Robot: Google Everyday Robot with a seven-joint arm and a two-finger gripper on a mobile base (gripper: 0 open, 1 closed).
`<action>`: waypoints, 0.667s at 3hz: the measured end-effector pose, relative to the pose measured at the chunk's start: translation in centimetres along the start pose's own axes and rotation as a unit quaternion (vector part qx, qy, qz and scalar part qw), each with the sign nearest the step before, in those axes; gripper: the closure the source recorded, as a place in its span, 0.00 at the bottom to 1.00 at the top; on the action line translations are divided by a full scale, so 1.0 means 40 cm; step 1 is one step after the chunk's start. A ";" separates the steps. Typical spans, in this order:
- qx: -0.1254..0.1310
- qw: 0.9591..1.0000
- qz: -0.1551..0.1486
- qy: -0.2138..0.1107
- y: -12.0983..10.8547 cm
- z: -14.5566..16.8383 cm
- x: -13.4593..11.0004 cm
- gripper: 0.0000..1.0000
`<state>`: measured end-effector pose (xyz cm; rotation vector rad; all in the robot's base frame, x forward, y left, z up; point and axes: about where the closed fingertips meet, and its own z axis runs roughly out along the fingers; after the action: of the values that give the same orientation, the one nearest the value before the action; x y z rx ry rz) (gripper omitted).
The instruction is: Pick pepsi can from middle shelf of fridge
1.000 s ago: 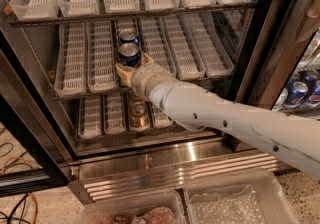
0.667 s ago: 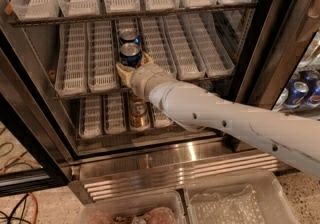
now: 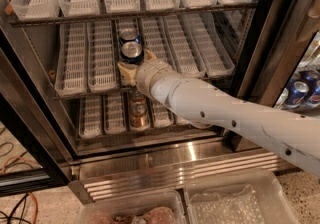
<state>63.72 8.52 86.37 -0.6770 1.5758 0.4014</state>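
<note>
Camera view looks down into the open fridge (image 3: 165,165), where the white arm (image 3: 225,118) reaches in from the lower right to the middle shelf (image 3: 85,92). The gripper (image 3: 136,66) sits at the front edge of that shelf, its tan fingers (image 3: 124,71) closed on the lower body of the pepsi can (image 3: 131,52), one on each side.

The pepsi can stands upright in one of the whitish lane trays, long axis vertical. Its silver top faces up toward the camera and its blue side shows just above the gripper. A second can (image 3: 129,35) stands right behind it in the same lane, farther from the gripper; its label cannot be made out.

Below the gripper, on the next shelf down, a gold-brown can (image 3: 139,114) stands upright, partly hidden by the arm. Well off to the gripper's right, past the dark door frame, several blue cans (image 3: 297,93) show behind glass.

Compared with a second ago, little has visibly moved. The gripper has risen slightly at the shelf front, the pepsi can is as upright as before, and the can behind it has not shifted.
</note>
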 end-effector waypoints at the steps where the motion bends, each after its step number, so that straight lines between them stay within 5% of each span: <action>1: -0.006 0.999 -0.031 -0.020 -0.004 -0.040 -0.071 1.00; 2: -0.022 0.997 -0.061 -0.034 0.004 -0.095 -0.125 1.00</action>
<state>60.75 7.20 91.76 -0.7809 1.4565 0.3663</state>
